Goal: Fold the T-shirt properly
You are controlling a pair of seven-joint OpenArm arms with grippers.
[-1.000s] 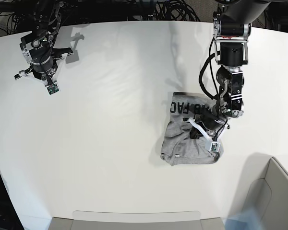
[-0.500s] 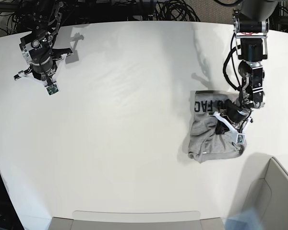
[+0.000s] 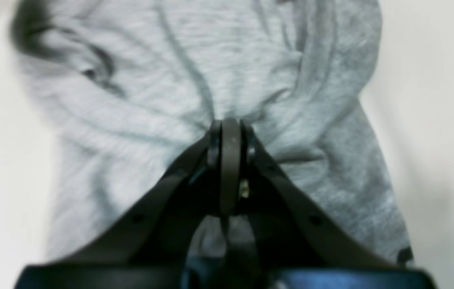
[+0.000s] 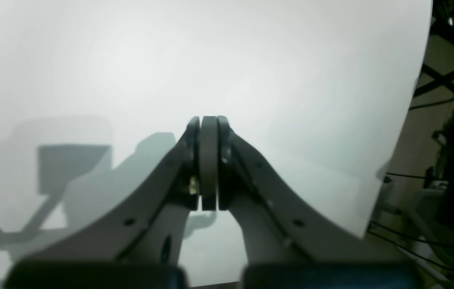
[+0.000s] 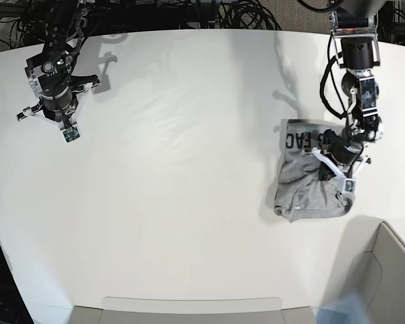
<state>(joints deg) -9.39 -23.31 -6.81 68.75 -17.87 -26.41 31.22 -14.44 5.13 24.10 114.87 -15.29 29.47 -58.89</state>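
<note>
The T-shirt (image 5: 309, 185) is seen bunched into a crumpled grey bundle on the white counter (image 5: 175, 175), directly under and ahead of the left gripper (image 5: 333, 164). In the left wrist view a pinch of grey cloth (image 3: 227, 72) is clamped between the left jaws, which are pressed together on it; folds and creases are drawn in toward the jaw tips from both sides, and the rest of the fabric is spread out beyond them. Black block lettering (image 5: 298, 142) is shown on the part of the shirt lying on the far side of the jaws in the base view, while the plain grey part is bunched on the near side. The bundle is lifted at the pinch rather than lying fully flat.

The right gripper (image 4: 209, 132) is held well apart from the shirt, over bare counter at the opposite side. Its jaws are closed together with nothing between them, and only the white surface and their own shadow (image 4: 70, 168) are seen ahead of them. The counter's edge is seen off to one side of these jaws, with dark cables (image 4: 451, 120) beyond it.

A pale bin (image 5: 381, 277) is visible at the near corner of the counter, past the shirt from the left jaws.
</note>
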